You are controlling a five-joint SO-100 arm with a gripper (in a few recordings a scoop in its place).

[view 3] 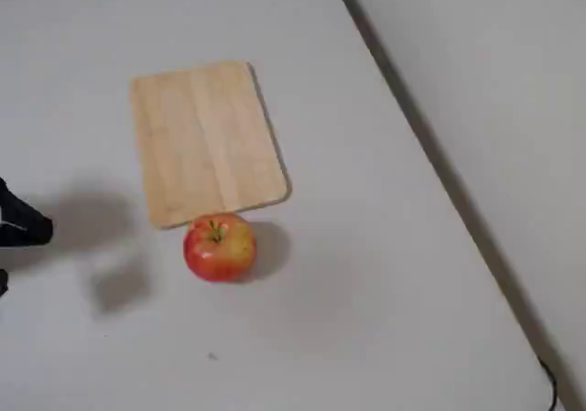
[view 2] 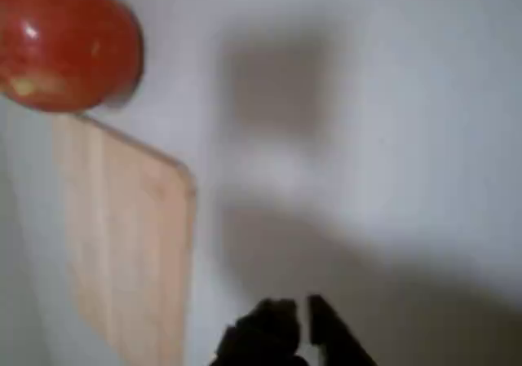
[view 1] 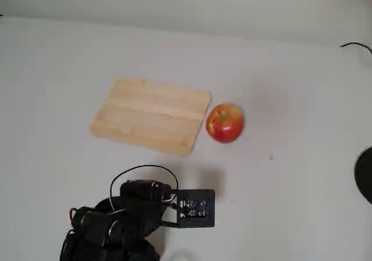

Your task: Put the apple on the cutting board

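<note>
- Fixed view: apple [view 1: 225,122] sits on the tabletop [view 1: 290,86], just beside the right short edge of the cutting board [view 1: 151,115], not on it. Arm is folded low at the bottom edge, well apart from both.
- Wrist view: blurry. Tool [view 2: 303,321] shows at the bottom as two dark fingertips close together with nothing between them; looks clenched and empty. Apple top left, board edge just below it.
- Other fixed view: apple touching or nearly touching the board's near edge.
- Risks, my read: the tool needs to spread before descent or it knocks the apple away. Round fruit rolls; an off-centre pinch squirts it out. The board edge crowds one finger.
</note>
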